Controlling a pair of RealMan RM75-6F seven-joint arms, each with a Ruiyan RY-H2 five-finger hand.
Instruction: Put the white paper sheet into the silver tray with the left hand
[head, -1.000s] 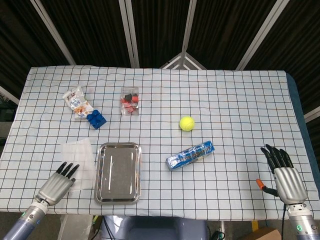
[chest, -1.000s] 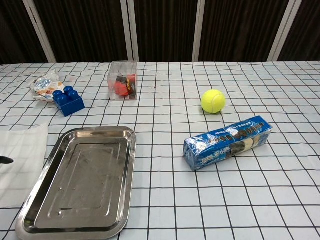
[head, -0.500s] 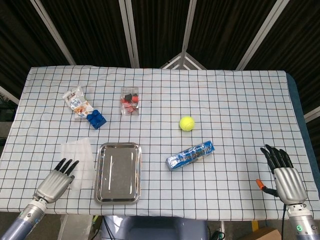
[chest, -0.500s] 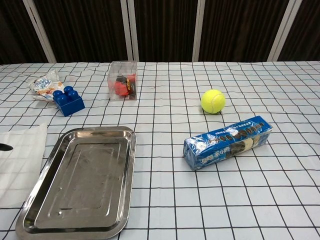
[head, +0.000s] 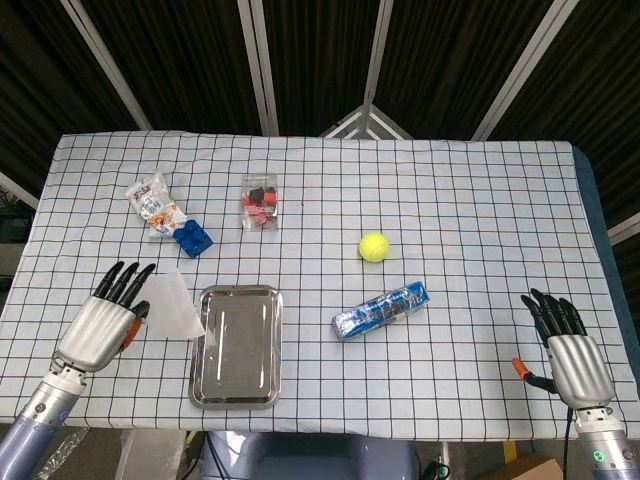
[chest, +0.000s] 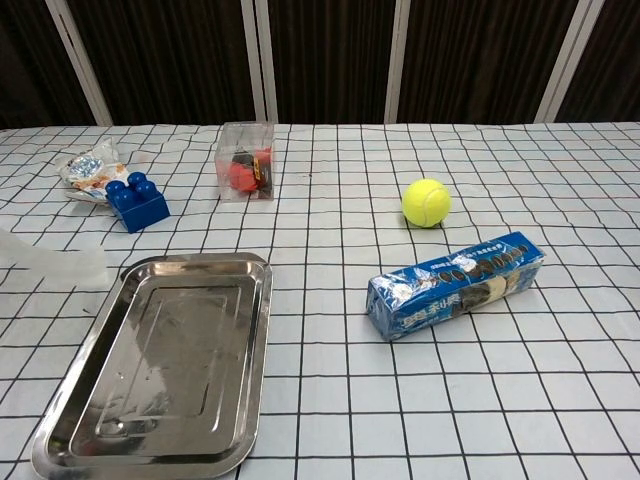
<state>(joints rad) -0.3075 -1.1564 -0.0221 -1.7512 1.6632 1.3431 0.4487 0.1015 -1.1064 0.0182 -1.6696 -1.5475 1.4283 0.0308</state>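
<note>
The white paper sheet (head: 172, 306) hangs lifted off the table, pinched at its left edge by my left hand (head: 100, 322), just left of the silver tray (head: 237, 345). In the chest view only a corner of the sheet (chest: 55, 262) shows at the left edge, above the table beside the tray (chest: 160, 370); the left hand is out of that frame. The tray is empty. My right hand (head: 568, 350) rests near the table's front right edge with fingers spread and nothing in it.
A snack bag (head: 152, 203) and a blue brick (head: 192, 240) lie behind the sheet. A clear box (head: 259, 201) of red and black pieces, a tennis ball (head: 373, 246) and a blue cookie pack (head: 380, 310) lie further right.
My left hand has taken hold of the sheet, lifted it off the table and moved forward, away from the front edge. The right hand has not moved.
</note>
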